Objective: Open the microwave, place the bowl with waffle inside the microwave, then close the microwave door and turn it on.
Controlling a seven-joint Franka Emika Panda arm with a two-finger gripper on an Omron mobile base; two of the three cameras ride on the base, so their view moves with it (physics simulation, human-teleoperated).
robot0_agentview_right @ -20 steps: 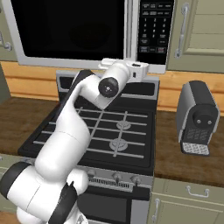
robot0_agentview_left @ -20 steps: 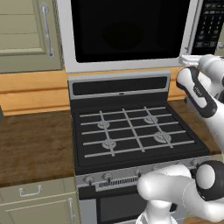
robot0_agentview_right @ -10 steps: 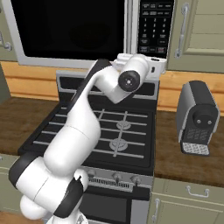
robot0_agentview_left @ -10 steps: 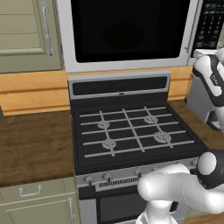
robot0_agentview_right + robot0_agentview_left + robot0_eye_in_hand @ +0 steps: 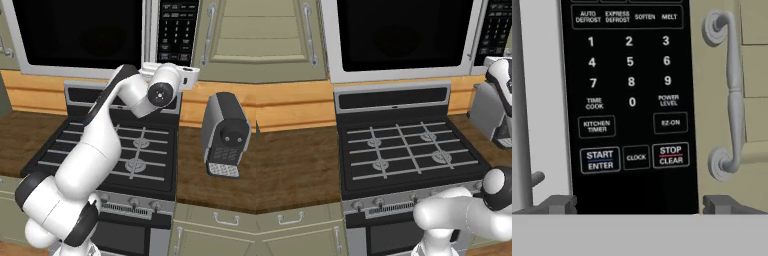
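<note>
- Silver-framed microwave sits above the stove, door shut, its bar handle running vertically.
- Keypad faces the gripper squarely.
- Jaws stand wide, holding nothing.
- Cabinet handle stands upright just right.

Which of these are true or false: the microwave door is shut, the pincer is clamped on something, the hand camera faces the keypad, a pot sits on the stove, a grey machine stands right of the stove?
1. The microwave door is shut. True.
2. The pincer is clamped on something. False: its fingertips stand wide apart, holding nothing.
3. The hand view faces the keypad. True.
4. A pot sits on the stove. False: its grates are bare.
5. A grey machine stands on the counter right of the stove. True.
</note>
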